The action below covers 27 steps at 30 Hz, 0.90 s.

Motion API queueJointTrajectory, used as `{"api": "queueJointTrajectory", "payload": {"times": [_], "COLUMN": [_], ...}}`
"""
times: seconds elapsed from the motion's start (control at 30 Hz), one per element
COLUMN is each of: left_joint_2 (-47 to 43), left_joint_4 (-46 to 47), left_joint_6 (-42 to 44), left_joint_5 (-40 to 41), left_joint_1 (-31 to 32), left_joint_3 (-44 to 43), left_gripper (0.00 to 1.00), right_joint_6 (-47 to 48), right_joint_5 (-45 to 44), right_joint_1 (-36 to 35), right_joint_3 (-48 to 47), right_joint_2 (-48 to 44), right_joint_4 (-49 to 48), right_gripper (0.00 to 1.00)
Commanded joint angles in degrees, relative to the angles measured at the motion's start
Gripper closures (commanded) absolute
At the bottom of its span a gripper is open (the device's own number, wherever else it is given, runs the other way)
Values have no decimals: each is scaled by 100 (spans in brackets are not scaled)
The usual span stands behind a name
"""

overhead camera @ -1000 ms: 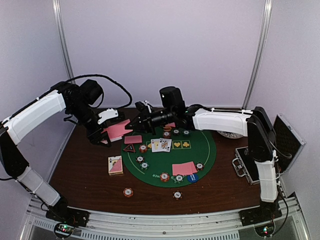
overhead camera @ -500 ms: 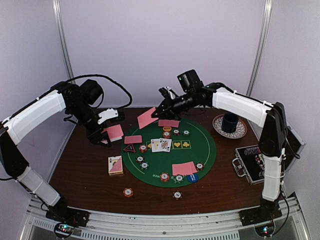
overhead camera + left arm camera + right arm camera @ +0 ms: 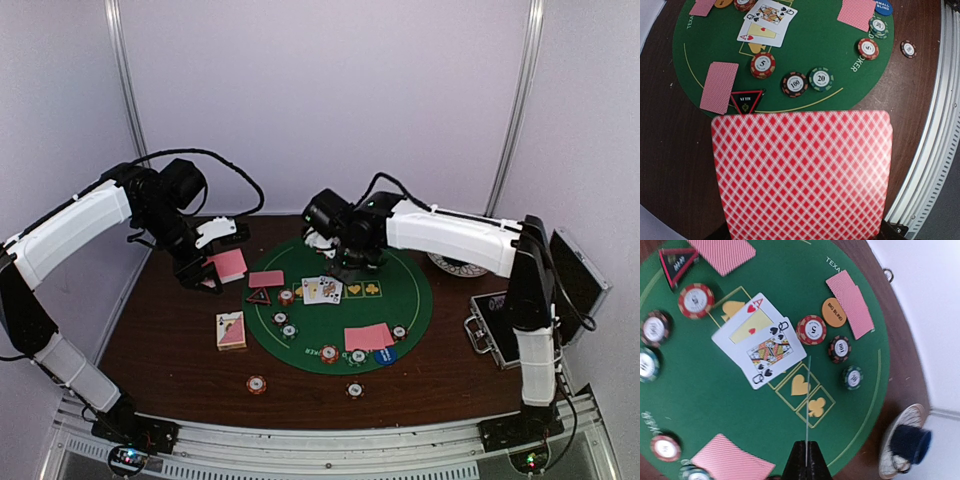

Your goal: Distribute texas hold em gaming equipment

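Observation:
My left gripper [image 3: 208,272] is gripping a deck of pink-backed cards [image 3: 800,175], held above the table's left side; the deck hides its fingers in the left wrist view. My right gripper [image 3: 806,462] is shut on another card [image 3: 808,405], seen edge-on, above the green mat [image 3: 410,300]. It hovers over the heart and club marks, beside the face-up ace and queen [image 3: 760,337]. Striped chips [image 3: 811,329], an orange button [image 3: 834,312], a blue button [image 3: 385,353] and the triangle marker [image 3: 259,297] lie on the mat with face-down cards [image 3: 367,336].
A card box [image 3: 231,330] lies left of the mat. Two chips [image 3: 257,384] lie on the wood near the front edge. The blue mug on its plate [image 3: 907,442] stands at the back right. The black case [image 3: 495,325] lies open at the right.
My right gripper took a card from by my left gripper, lifted it over the back of the mat, then came down over the mat's middle. My left arm stayed still.

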<state>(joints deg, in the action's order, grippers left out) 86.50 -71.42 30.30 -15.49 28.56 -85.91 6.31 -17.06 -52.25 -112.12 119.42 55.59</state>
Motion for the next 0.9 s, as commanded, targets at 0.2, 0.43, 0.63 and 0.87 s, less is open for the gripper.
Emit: {"api": "queueJointTrajectory", "payload": {"times": [0.2, 0.43, 0.63, 0.87], "left_joint_2": [-59, -106, -91, -102], "left_joint_4": [137, 137, 132, 130], "left_joint_6": [8, 25, 26, 19], "left_joint_5": [-76, -39, -65, -73], "left_joint_1": [-8, -8, -8, -8], "left_joint_3": [-25, 21, 16, -4], "left_gripper": [100, 100, 100, 100], "right_joint_6": [1953, 2048, 1813, 1692], "right_joint_5": [-2684, -2694, -2259, -2238], "right_joint_1": [-401, -511, -582, -585], "right_joint_3": [597, 796, 948, 1224], "right_joint_2": [969, 1231, 1083, 813], "right_joint_4": [-1360, -1515, -1380, -1454], "right_gripper": [100, 100, 62, 38]}}
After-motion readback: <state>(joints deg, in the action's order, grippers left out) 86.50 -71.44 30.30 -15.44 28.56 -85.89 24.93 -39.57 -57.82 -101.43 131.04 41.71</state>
